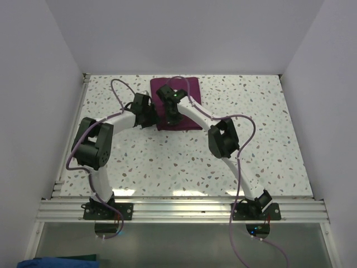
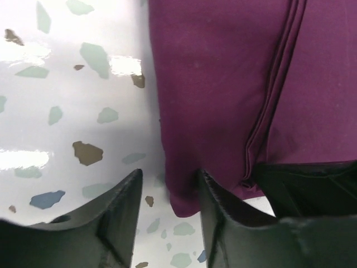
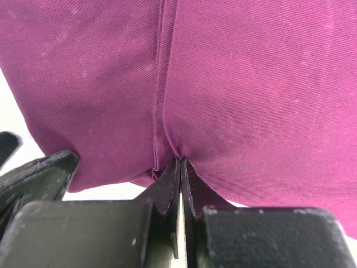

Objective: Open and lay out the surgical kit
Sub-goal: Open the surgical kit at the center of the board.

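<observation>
Top external view: the wrap (image 1: 189, 89) lies folded flat on the speckled table (image 1: 268, 139), at the 12 o'clock end of the surface, near the far edge and roughly centred. The left gripper (image 1: 152, 118) sits at the wrap's 8 o'clock corner. The right gripper (image 1: 172, 120) sits over the 6 o'clock edge, just beside the left one. Left wrist view: the left gripper (image 2: 169, 192) stands partly open, with a clear gap between its two fingers (image 2: 120, 212). The side edge and rounded near corner of the wrap (image 2: 217, 84) fall inside that gap, close against the finger on the 3 o'clock side. Bare table shows between the wrap and the other finger. Whether either finger touches the wrap cannot be told. Stacked fold edges run down the wrap from 1 o'clock towards 5 o'clock, ending at a dark body in the 4 o'clock corner of the view, which is the right gripper (image 2: 307, 192). Right wrist view: the right gripper (image 3: 181, 164) is fully closed, its fingertips (image 3: 170, 184) pressed together on a fold of the wrap (image 3: 251, 84) at its near edge. The fabric puckers into the tips, and a crease runs from 12 o'clock straight down to the pinch point. White table shows below the wrap's edge at 7 o'clock.
</observation>
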